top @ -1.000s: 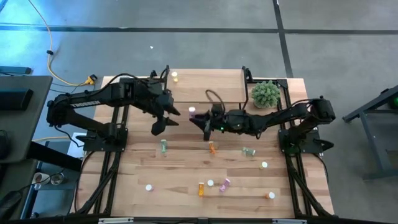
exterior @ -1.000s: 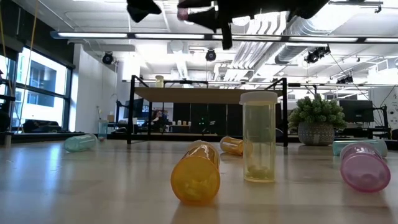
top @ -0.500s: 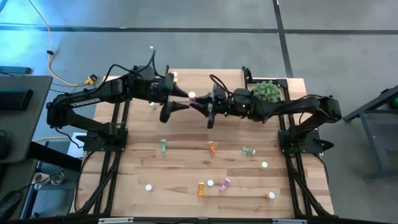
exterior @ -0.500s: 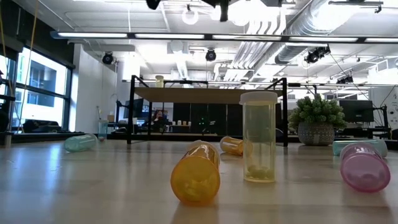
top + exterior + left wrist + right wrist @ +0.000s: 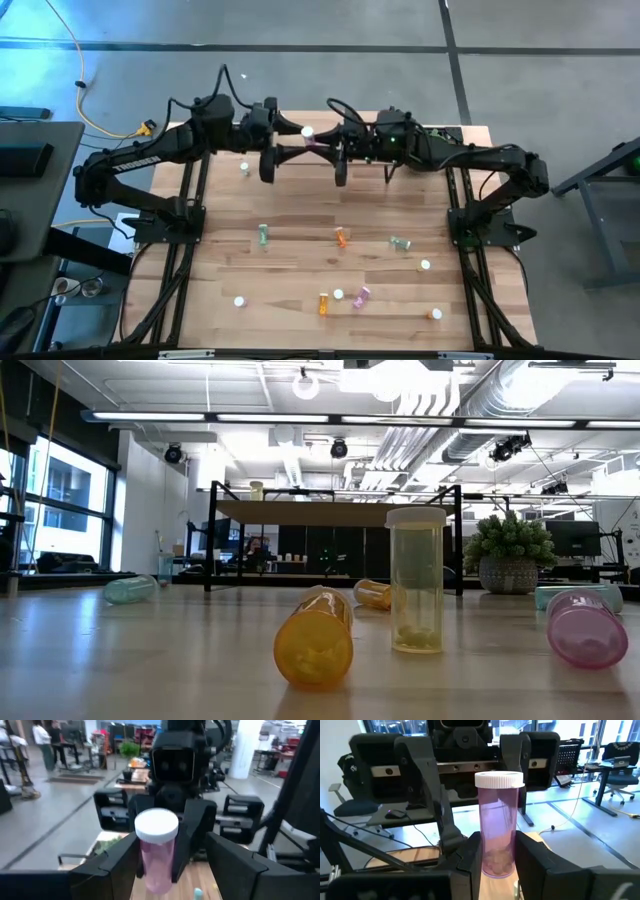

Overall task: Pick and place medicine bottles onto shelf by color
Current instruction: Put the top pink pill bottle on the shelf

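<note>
Above shelf [image 5: 330, 125]: my right end effector [image 5: 318, 150] clamped on upright pink bottle [image 5: 496, 827]; my left end effector [image 5: 292, 141] apart, straddling it, cap up.

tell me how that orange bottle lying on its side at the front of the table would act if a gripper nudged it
The orange bottle is a smooth cylinder lying on its side on the flat table, so a sideways nudge would probably send it rolling. It looks like thin translucent plastic with few contents, so likely light and easily shoved. Its glossy wall may slip in a loose pinch.
</note>
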